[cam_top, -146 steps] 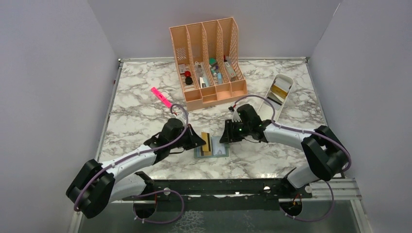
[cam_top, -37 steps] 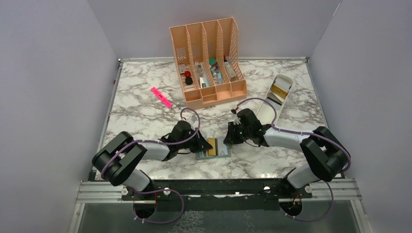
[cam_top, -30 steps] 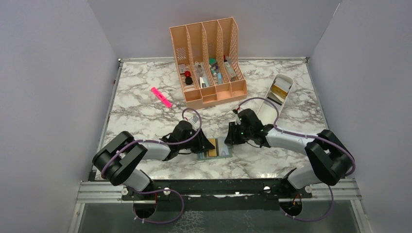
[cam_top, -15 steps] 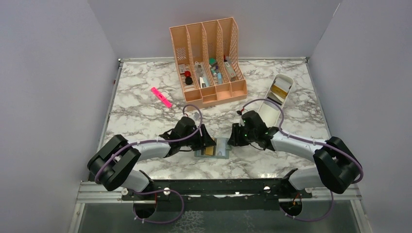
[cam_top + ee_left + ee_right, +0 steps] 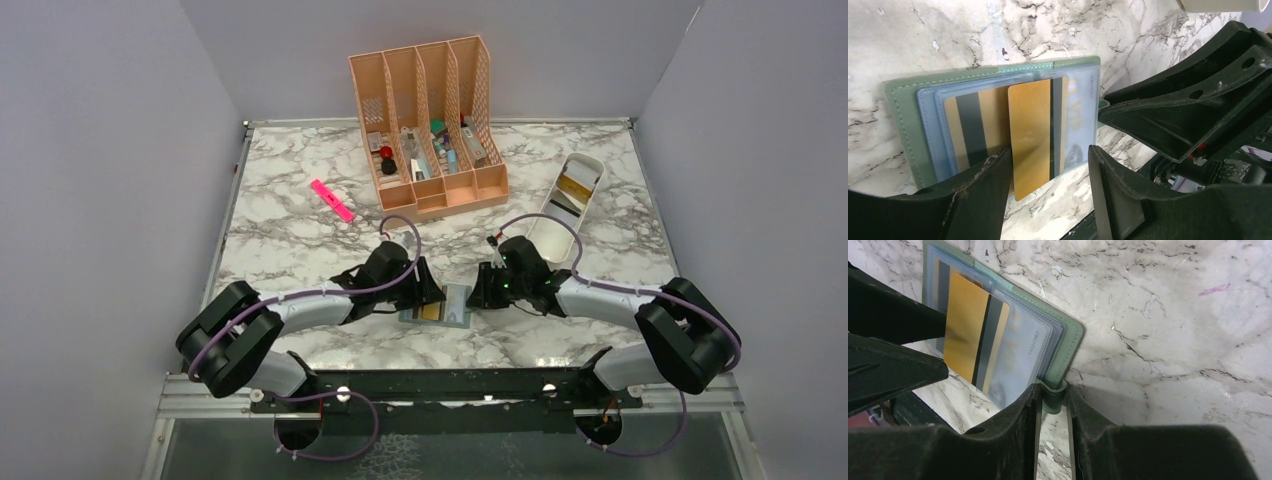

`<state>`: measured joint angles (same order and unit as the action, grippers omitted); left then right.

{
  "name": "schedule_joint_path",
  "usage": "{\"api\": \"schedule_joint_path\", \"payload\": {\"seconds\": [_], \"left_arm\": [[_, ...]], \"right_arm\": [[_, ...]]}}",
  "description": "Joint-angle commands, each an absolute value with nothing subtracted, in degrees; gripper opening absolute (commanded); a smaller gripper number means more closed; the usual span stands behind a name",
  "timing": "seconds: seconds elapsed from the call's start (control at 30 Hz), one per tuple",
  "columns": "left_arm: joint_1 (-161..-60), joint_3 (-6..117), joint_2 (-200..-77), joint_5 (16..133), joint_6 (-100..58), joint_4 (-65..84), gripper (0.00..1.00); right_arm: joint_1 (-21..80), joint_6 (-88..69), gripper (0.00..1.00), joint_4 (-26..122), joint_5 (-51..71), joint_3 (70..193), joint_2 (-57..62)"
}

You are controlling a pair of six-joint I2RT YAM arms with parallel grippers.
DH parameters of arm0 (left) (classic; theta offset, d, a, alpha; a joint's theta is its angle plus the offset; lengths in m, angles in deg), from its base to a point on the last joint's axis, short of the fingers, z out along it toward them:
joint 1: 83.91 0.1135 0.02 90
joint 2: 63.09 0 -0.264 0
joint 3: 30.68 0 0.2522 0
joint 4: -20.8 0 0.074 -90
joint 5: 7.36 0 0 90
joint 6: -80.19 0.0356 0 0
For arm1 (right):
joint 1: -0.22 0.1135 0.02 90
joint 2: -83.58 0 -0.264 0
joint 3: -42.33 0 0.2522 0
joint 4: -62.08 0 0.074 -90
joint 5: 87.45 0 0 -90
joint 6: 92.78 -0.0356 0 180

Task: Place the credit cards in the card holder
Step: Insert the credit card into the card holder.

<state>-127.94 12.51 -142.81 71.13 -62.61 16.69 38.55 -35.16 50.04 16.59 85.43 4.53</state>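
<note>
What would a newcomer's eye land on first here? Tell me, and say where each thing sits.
First comes the open green card holder, lying on the marble table where both arms meet near the front. The right gripper pinches its snap tab, while the left gripper stands open astride a gold card that juts from its pocket. Behind them, the peach organizer stands tall at the far edge.

top cam is sitting high up behind the arms [image 5: 310, 303], looking down on the whole table [image 5: 290, 250] from way back | both wrist cams are hovering real close over the card holder [image 5: 903, 125], facing each other across it | all three are catching that card holder and the bit of table round it
</note>
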Motion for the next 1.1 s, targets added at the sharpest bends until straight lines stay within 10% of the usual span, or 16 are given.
{"api": "schedule_joint_path", "payload": {"seconds": [0.0,1.07], "left_arm": [[-129.51,13.02,-144.31,72.69,-62.84,15.36,0.59],[-133.97,20.41,-142.46,77.76,-57.46,6.96,0.61]], "right_arm": [[38.98,-36.27,0.29,54.02,18.28,84.11,3.6],[38.98,-31.75,0.36,46.36,9.95,88.13,8.08]]}}
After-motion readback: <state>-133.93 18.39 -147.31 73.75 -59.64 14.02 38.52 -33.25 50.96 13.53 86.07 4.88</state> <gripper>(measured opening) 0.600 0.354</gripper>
